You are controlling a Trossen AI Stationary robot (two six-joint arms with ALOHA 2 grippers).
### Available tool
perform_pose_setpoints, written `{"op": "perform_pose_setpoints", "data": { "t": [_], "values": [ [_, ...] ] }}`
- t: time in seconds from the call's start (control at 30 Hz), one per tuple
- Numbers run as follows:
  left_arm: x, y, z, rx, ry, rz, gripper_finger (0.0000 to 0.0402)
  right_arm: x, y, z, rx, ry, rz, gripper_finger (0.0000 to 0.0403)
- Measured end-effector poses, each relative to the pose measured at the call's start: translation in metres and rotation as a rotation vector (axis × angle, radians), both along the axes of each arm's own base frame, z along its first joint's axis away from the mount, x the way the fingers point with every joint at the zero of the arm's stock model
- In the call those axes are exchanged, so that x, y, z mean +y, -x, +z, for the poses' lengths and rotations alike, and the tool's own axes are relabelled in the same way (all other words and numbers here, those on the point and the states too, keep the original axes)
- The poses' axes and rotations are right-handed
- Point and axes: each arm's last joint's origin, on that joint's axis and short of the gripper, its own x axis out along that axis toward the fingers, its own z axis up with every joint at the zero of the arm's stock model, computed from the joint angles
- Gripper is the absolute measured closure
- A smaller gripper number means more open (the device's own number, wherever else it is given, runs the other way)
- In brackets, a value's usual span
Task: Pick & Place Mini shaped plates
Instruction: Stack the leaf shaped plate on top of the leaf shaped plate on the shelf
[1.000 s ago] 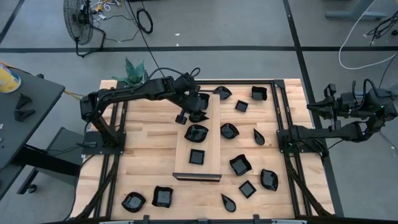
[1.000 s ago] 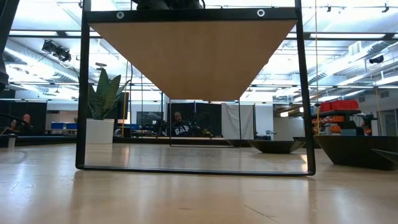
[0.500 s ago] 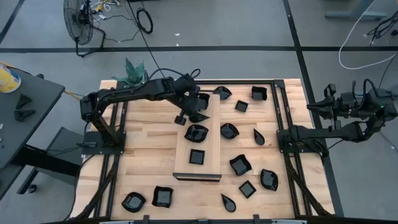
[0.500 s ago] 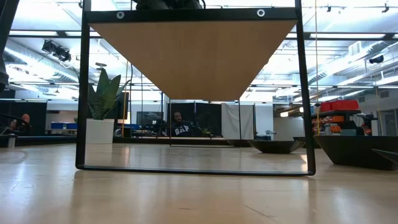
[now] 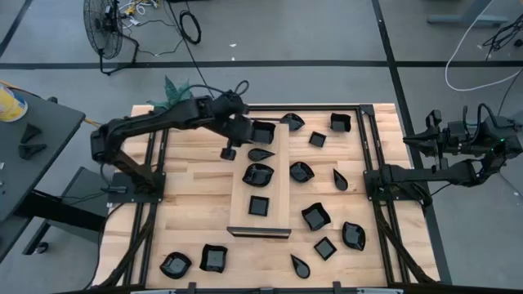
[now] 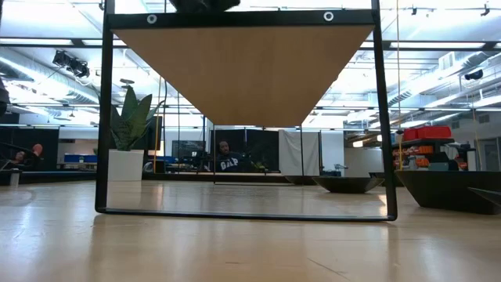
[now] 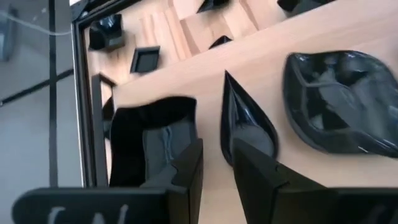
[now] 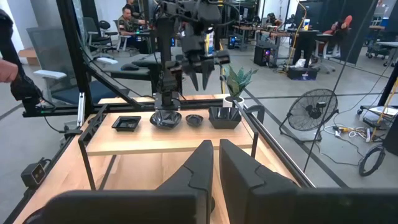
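Observation:
The long wooden board carries several black mini shaped plates: a wavy square bowl, a teardrop plate, a leaf-like bowl and a small square. The teardrop plate lies flat on the board. My left gripper hangs open above the board's far left end, just behind the teardrop, with nothing between its fingers. It also shows in the right wrist view as the left gripper, raised over the board. My right gripper waits shut beyond the table's right edge.
More black plates lie scattered on the table right of the board and along the near edge. A white pot with a green plant stands at the far left corner. Black frame rails run along both table sides.
My left gripper has let go of the teardrop plate and drawn up and back toward the table's far left. The plate now lies free on the board near its far end.

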Motion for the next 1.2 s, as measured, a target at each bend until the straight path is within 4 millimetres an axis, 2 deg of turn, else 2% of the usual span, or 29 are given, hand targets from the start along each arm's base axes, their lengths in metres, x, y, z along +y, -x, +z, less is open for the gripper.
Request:
{"op": "perform_pose_setpoints", "data": {
  "t": [0.23,0.33,0.6,0.93,1.2],
  "values": [
    [-0.009,0.029,0.015,0.048,0.093,0.117,0.031,0.0,0.0,0.0,0.0,0.0,0.0,0.0369],
    [-0.016,0.042,0.014,0.063,0.154,0.168,0.0309,0.0,0.0,0.0,-0.001,0.0,0.0,0.0369],
    [-0.055,0.076,-0.011,0.135,0.229,0.174,0.0309,0.0,0.0,0.0,-0.001,0.0,0.0,0.0369],
    [-0.088,0.099,-0.033,0.256,0.309,0.207,0.0309,0.0,0.0,0.0,-0.001,0.0,0.0,0.0369],
    [-0.116,0.115,-0.053,0.328,0.348,0.156,0.0309,0.0,0.0,0.0,-0.001,0.0,0.0,0.0369]
  ]
}}
